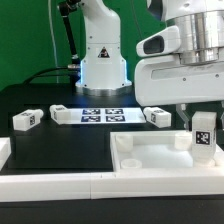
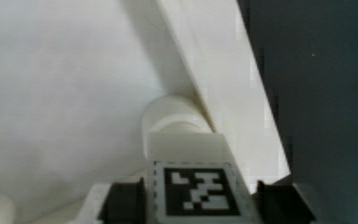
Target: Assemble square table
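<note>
The square table's white tray-like top [image 1: 140, 160] lies at the front, toward the exterior view's right. One white leg [image 1: 205, 134] with a black-and-white tag stands upright in the top's near corner on that side. My gripper [image 1: 204, 126] comes down over this leg, one finger on each side of it. In the wrist view the tagged leg [image 2: 197, 188] fills the gap of the gripper [image 2: 197, 206], and the dark fingers [image 2: 130, 202] press against its sides. Its rounded foot meets the top's raised rim [image 2: 215, 70]. Three more legs [image 1: 27, 120] [image 1: 60, 113] [image 1: 157, 117] lie loose on the black table.
The marker board [image 1: 100, 115] lies flat behind the top, in front of the robot's white base [image 1: 102, 60]. A long white border bar [image 1: 50, 186] runs along the front edge. Another bar end [image 1: 4, 150] sits at the exterior view's left.
</note>
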Motion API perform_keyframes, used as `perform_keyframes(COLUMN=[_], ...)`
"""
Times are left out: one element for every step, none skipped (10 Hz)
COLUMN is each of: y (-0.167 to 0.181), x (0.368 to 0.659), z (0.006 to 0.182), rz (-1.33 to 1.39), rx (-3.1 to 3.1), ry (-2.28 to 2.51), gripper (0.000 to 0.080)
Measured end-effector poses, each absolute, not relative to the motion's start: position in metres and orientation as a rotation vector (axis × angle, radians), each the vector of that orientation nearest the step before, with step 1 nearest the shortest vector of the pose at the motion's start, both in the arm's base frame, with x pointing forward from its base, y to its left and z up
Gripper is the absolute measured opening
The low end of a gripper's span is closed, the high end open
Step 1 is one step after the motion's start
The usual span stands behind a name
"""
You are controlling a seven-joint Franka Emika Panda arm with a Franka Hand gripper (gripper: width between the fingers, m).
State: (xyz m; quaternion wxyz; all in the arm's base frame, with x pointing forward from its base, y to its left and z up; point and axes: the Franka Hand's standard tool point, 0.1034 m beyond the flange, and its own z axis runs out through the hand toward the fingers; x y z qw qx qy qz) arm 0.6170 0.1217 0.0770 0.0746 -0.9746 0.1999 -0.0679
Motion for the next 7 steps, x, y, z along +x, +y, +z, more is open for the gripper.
perform_keyframes(y=[0.123,0.123,0.125,0.13,0.137,0.143,0.144], x=[0.617,0.619,0.619,0.617,0.616,0.615,0.618], z=[0.077,0.077,0.076,0.075,0.074,0.072,0.073], rz=[-0.191,-0.154,-0.132,-0.104,-0.09,-0.058,-0.026], rx=[-2.9,-2.816,-2.731,-2.621,-2.529,-2.382,-2.251], ry=[0.684,0.95,1.162,1.371,1.515,1.701,1.834], gripper=[0.0298,0.0298,0.0298,0.0298,0.0298,0.0297,0.0297])
